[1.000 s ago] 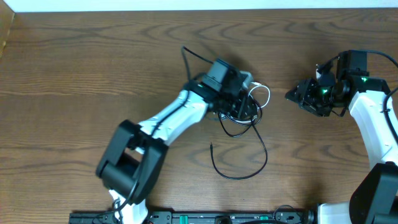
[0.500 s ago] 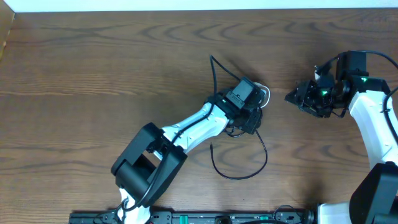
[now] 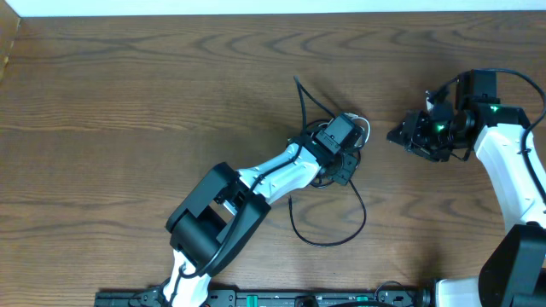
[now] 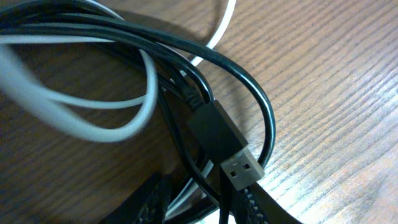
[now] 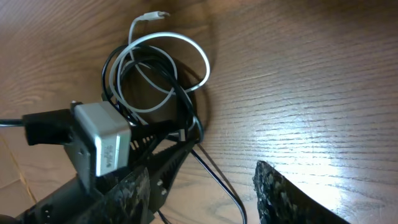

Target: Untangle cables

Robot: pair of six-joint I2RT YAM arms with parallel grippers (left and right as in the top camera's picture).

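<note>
The cables [image 3: 362, 130] lie tangled in mid-table: a white cord looped through a black one, whose long tail [image 3: 334, 240] curves toward the front. My left gripper [image 3: 345, 160] is down on the tangle. In the left wrist view its fingers [image 4: 205, 208] are closing around black and white strands, just below a black USB plug [image 4: 239, 167] and a white loop [image 4: 93, 118]. My right gripper [image 3: 397, 135] is open and empty, to the right of the tangle. Its view shows its fingers [image 5: 205, 199] apart, the bundle [image 5: 163, 81] and the left gripper [image 5: 180, 146] ahead.
The wooden table [image 3: 128, 102] runs to a white strip at the back edge. The small white plug end [image 5: 153, 15] points away from the bundle. The left arm's thicker black wire [image 3: 300, 92] rises behind the left gripper.
The left arm has swung right, and its gripper came down onto the tangle. The black tail and the white loop stayed put. The right arm barely moved.
</note>
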